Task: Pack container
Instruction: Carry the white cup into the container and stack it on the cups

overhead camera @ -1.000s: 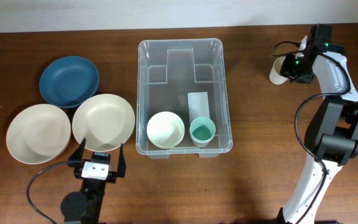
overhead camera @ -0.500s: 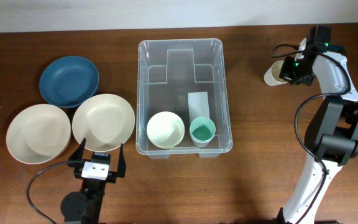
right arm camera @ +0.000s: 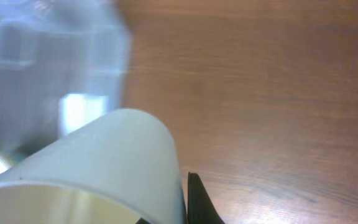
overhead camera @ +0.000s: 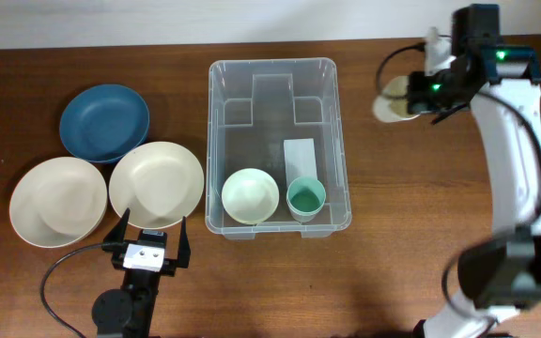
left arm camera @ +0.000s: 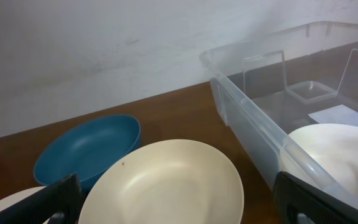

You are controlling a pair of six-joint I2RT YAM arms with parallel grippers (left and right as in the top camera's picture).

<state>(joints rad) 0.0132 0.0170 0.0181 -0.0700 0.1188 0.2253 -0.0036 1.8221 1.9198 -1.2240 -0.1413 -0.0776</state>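
One teal cup in container, overhead only

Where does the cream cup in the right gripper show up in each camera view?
Overhead: cream cup, upper right, blurred, at the right gripper, right of the container.
Left wrist: not in it.
Right wrist: fills the lower left.
Shared landmark: the container, centre overhead, right in left wrist, blurred top left in right wrist.

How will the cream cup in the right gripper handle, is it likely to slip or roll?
Probably light: the cup looks thin-walled and its visible inside seems empty. Its smooth, curved wall may slip in the right gripper if held loosely. Laid on its side on the table, it would likely roll.
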